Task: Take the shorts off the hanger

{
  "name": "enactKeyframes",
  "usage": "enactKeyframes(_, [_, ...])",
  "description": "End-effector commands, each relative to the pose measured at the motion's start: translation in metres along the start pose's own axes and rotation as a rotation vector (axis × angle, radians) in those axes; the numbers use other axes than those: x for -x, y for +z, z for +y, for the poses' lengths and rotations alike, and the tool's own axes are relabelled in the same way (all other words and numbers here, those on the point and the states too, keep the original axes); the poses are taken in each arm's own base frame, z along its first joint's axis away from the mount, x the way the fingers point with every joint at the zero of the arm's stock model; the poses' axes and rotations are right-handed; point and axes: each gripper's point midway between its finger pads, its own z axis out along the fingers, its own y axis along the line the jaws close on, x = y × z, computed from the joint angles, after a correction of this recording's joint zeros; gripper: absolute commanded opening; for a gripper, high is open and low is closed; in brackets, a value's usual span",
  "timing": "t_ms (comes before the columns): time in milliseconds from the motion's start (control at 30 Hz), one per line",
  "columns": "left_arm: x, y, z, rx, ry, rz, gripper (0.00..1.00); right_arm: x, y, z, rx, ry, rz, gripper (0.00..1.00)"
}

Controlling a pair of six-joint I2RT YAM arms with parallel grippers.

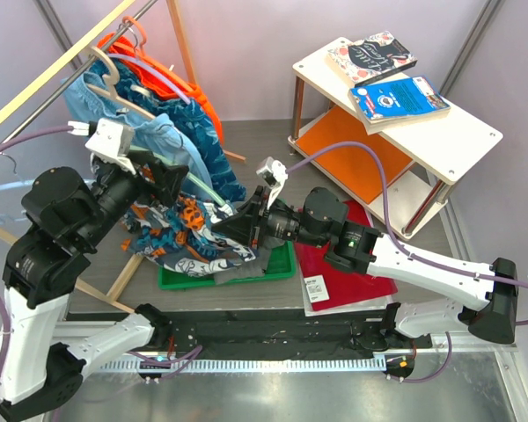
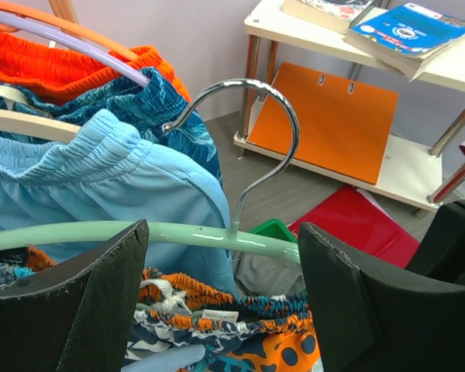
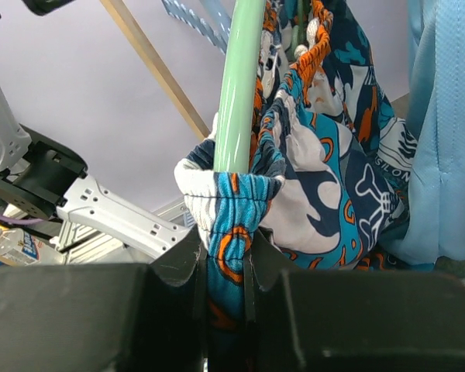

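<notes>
Plenty is hidden here. From above, the left gripper (image 1: 172,180) has its fingertips buried among hanging clothes, and the right gripper (image 1: 233,220) shows only its body, its tips lost against cloth. In the left wrist view the pale green hanger (image 2: 178,232) runs off the left edge, so its far end is out of sight. The green tray (image 1: 277,268) is half covered, so I cannot tell what fills it.

Now the floral shorts (image 3: 325,194): dark blue, orange and white, a busy print with a gathered elastic waistband. They hang from the hanger (image 3: 240,77), the waistband looped over its end right above the right gripper's (image 3: 225,263) fingers. That gripper is clamped on a fold of the waistband, jaws nearly together with cloth pinched between them.

The left gripper (image 2: 223,240) stands wide apart, gripping nothing. The hanger bar crosses between its pads, and the metal hook (image 2: 283,132) rises just beyond the gap. The floral shorts (image 2: 240,341) bunch below that gap, with light blue shorts (image 2: 101,178) beyond its left pad.

The tray sits directly under the right gripper, with the floral shorts' (image 1: 180,237) hem spilling over its left end and a piece of grey cloth (image 1: 242,274) lying in it.
</notes>
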Motion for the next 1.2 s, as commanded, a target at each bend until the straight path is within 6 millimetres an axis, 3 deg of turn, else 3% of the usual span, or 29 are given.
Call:
enactKeyframes(0, [0.011, 0.015, 0.004, 0.027, 0.038, -0.042, 0.77, 0.064, -0.008, 0.042, 0.136, -0.032, -0.168, 0.01])
enactKeyframes(267, [0.007, 0.039, 0.000, 0.023, 0.019, -0.025, 0.63, 0.056, -0.007, 0.042, 0.144, -0.047, -0.133, 0.01])
enactKeyframes(367, [0.005, 0.043, 0.000, 0.026, 0.017, -0.025, 0.47, 0.058, -0.008, 0.045, 0.155, -0.055, -0.132, 0.01])
enactKeyframes(400, [0.004, 0.044, 0.000, 0.028, 0.021, -0.022, 0.35, 0.059, -0.009, 0.046, 0.157, -0.057, -0.133, 0.01])
enactKeyframes(433, [0.005, 0.044, 0.000, 0.029, 0.021, -0.024, 0.30, 0.060, -0.009, 0.046, 0.157, -0.060, -0.133, 0.01])
enactKeyframes(467, [0.005, 0.044, 0.002, 0.040, 0.020, -0.027, 0.25, 0.059, -0.010, 0.044, 0.147, -0.062, -0.127, 0.01])
enactKeyframes(533, [0.012, 0.043, 0.005, 0.055, 0.010, -0.051, 0.05, 0.059, -0.010, 0.036, 0.101, -0.073, -0.129, 0.01])
enactKeyframes(567, [0.016, 0.042, 0.009, 0.081, 0.003, -0.066, 0.00, 0.055, -0.010, 0.030, 0.068, -0.072, -0.113, 0.05])
enactKeyframes(667, [0.034, 0.036, 0.016, 0.121, -0.019, -0.140, 0.00, 0.053, -0.014, 0.010, -0.038, -0.074, -0.118, 0.33])
enactKeyframes(867, [0.067, 0.016, 0.031, 0.193, -0.022, -0.294, 0.00, 0.047, -0.035, -0.022, -0.221, -0.133, -0.088, 0.69])
enactKeyframes(967, [0.076, 0.008, 0.032, 0.194, -0.014, -0.338, 0.00, 0.049, -0.051, -0.035, -0.302, -0.169, -0.096, 0.76])
enactKeyframes(1167, [0.070, 0.009, 0.027, 0.160, -0.002, -0.333, 0.00, 0.073, -0.067, -0.032, -0.345, -0.161, -0.151, 0.80])
